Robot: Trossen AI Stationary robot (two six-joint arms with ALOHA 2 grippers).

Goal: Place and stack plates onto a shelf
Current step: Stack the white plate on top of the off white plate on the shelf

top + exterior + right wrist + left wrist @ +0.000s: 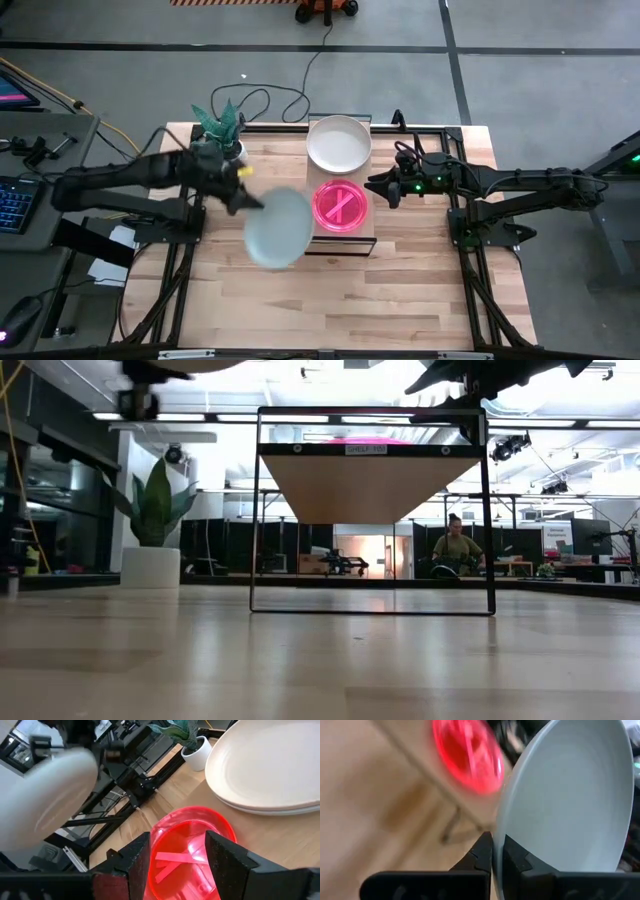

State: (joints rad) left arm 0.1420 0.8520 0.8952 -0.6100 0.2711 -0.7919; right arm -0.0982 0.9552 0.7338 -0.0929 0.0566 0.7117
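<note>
My left gripper (248, 200) is shut on a pale mint plate (277, 228), which it carries above the table just left of the shelf (372, 150). On the light-wood shelf, pale plates (339, 143) lie stacked at the far end. The translucent pink plates (341, 206) lie at the near end. My right gripper (375, 188) hovers open at the pink plates' right rim. In the right wrist view its fingers (134, 862) stand spread over the pink plates (187, 845), and I see no contact. The carried mint plate (45, 795) shows beyond them. My left gripper pinches the mint plate's rim (499, 827) between its two fingers (482, 851), one finger on each face, at the edge nearest the left arm. The fingers come roughly level from the table's left. The plate is lifted clear of the table and juts out beyond the fingers, tilted.
A small white plant pot (228, 150) stands at the far left of the table, close behind my left gripper. The shelf's black frame (253, 510) stands in the table's middle. Bare wood lies along the near half (340, 300). A person (458, 545) sits far off in the room.
</note>
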